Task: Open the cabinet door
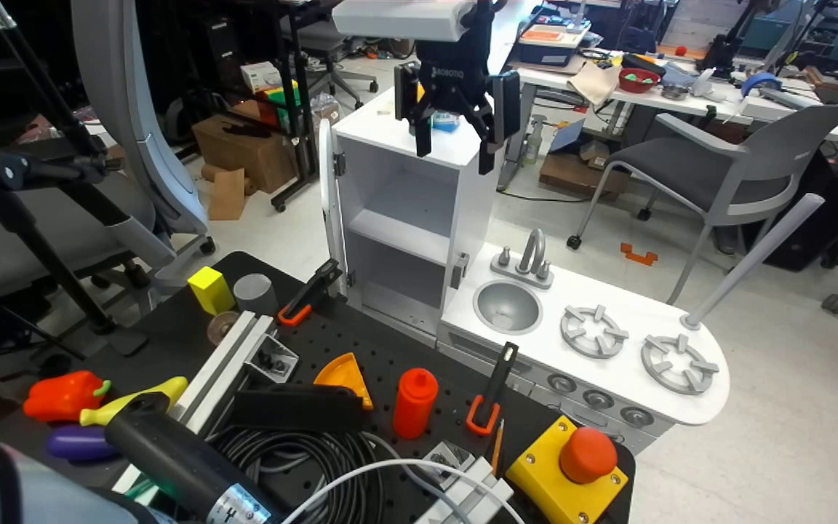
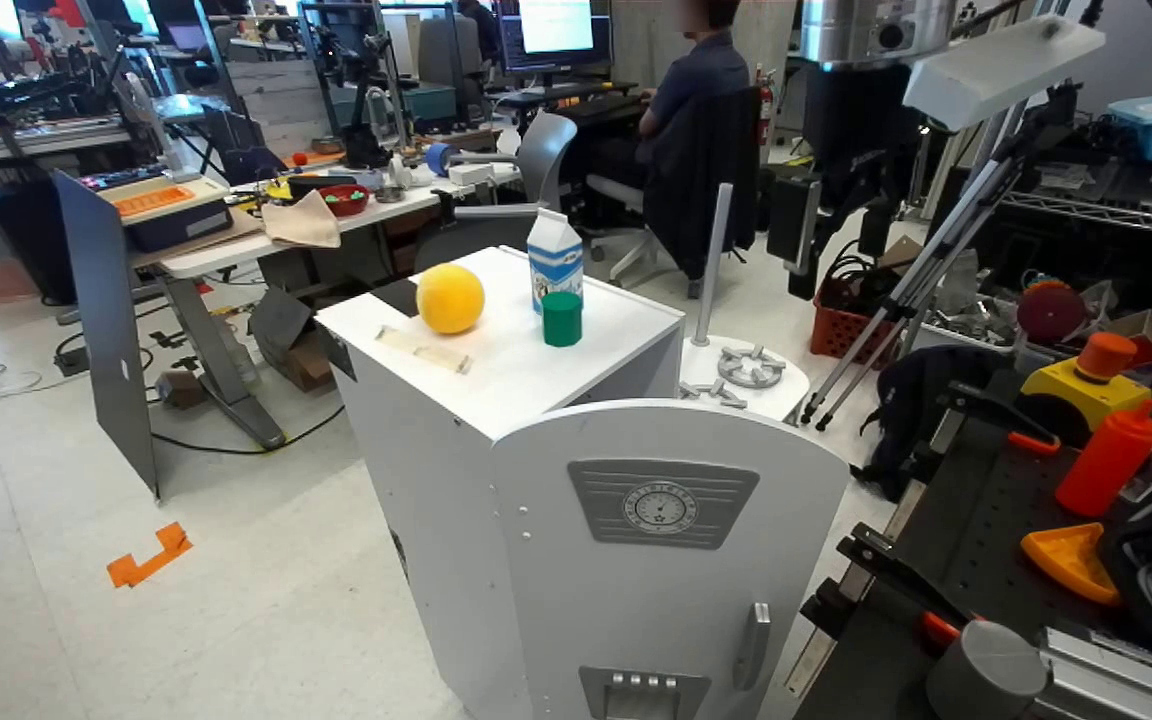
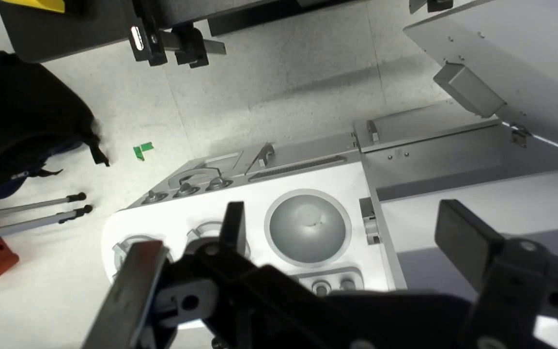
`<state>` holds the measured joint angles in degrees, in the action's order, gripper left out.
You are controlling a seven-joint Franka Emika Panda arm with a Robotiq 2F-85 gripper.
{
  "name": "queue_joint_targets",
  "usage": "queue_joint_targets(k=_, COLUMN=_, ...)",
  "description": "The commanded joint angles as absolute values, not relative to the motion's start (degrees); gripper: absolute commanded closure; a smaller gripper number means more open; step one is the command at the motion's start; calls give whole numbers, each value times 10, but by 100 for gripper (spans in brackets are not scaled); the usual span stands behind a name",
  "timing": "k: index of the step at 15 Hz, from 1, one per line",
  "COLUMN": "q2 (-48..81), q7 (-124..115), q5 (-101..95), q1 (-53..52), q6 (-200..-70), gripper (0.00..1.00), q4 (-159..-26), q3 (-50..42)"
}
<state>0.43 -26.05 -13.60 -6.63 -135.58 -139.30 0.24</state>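
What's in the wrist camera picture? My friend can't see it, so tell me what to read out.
A cabinet door stands open at the upper right. Across the bottom, an open robot gripper covers part of a white toy counter with a round grey sink and two burners.

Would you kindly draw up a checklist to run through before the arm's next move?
1. Tall white-grey cabinet door standing open: ok, white inner shelf shows.
2. Black Robotiq gripper open and empty: ok.
3. Gripper apart from the door: ok.
4. Yellow ball, green cylinder and blue-and-white carton resting on the white cabinet top: ok.
5. Black-orange clamp near the door not touching it: cannot tell.
6. Round red button on the yellow box unpressed: cannot tell.
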Motion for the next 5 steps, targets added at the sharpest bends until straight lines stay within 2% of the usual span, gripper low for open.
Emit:
queue_joint_targets(k=1, q2=-6, q7=-262, q5=-141, q1=-52, q6=-1366, gripper=0, q4=-1404, q3=15)
queue_joint_targets(k=5, q2=-24, q7=-263, q5=-143, q1=-48, q6=-1373, gripper=0, q4=-1419, q3=17)
